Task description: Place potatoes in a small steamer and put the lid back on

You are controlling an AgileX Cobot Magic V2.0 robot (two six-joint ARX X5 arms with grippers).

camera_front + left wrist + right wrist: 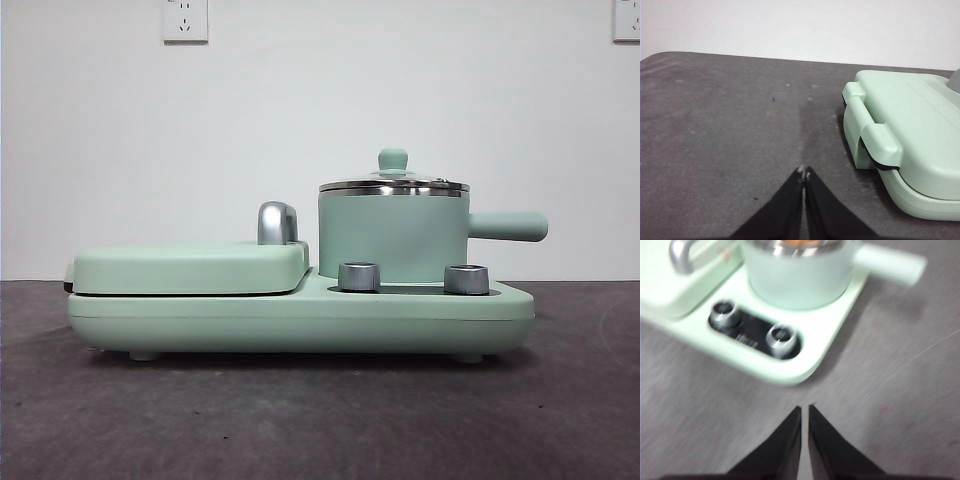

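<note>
Nearest the front camera lies the dark grey table (300,420), and on it stands a mint-green cooker base (300,320) on short feet. Two steel dials (360,276) sit at the front of the base, side by side below the pot. On the other half of the base lies the flat grill plate (190,266), its lid down, with a curved steel handle (277,222) rising at its end next to the pot.

The steamer (393,232) stands upright on the base behind the dials, its straight side handle (508,226) pointing away from the grill plate. The glass lid (393,184) sits level on the steel rim, its small green knob (393,159) on top. In the right wrist view a sliver of orange shows inside the rim: the potato (799,242) is in the pot, though most of it is cut off by the picture's edge.

The left gripper (804,172) hangs over bare table, beside the end of the grill plate and apart from it; its two black jaws are pressed together and hold nothing. The right gripper (805,410) hangs over the table in front of the dials, clear of the base; its jaws are drawn close with only a thin slit between them, and nothing is in them. That picture is blurred. Neither arm shows in the front view.
</note>
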